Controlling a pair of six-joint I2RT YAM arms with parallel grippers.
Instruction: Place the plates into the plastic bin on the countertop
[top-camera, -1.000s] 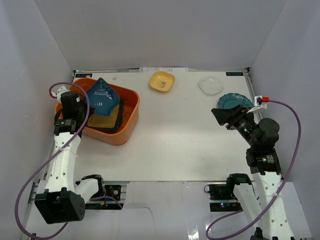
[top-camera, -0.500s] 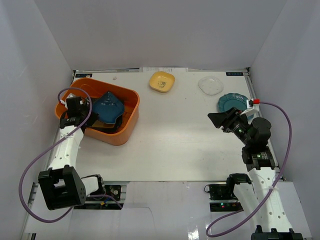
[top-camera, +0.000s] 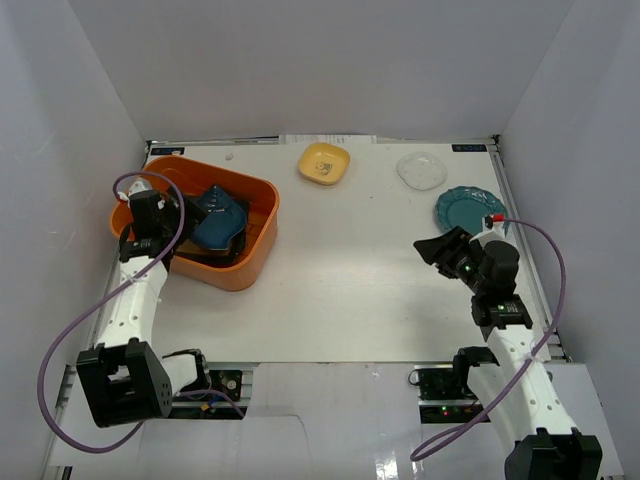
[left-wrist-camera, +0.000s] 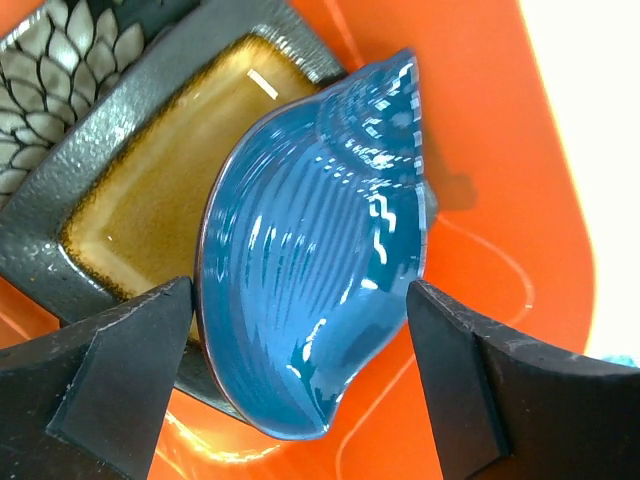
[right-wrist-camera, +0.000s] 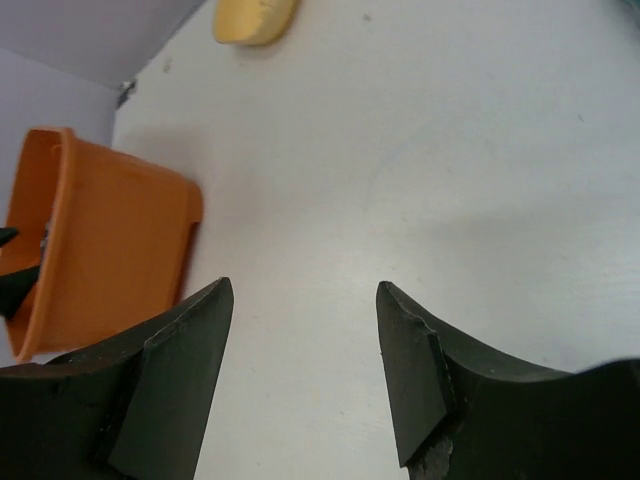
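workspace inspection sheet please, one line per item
surface: white countertop, no spills seen
job's things: orange bin holds the blue plate, tilted on the mustard plate, black floral plate showing past it; yellow plate, clear plate and teal scalloped plate out on the countertop
clutter: nothing seen
grippers: left gripper open, straddling the blue plate; right gripper open over bare countertop
cables: purple left cable and right cable loop beside the arms
surroundings: white walls
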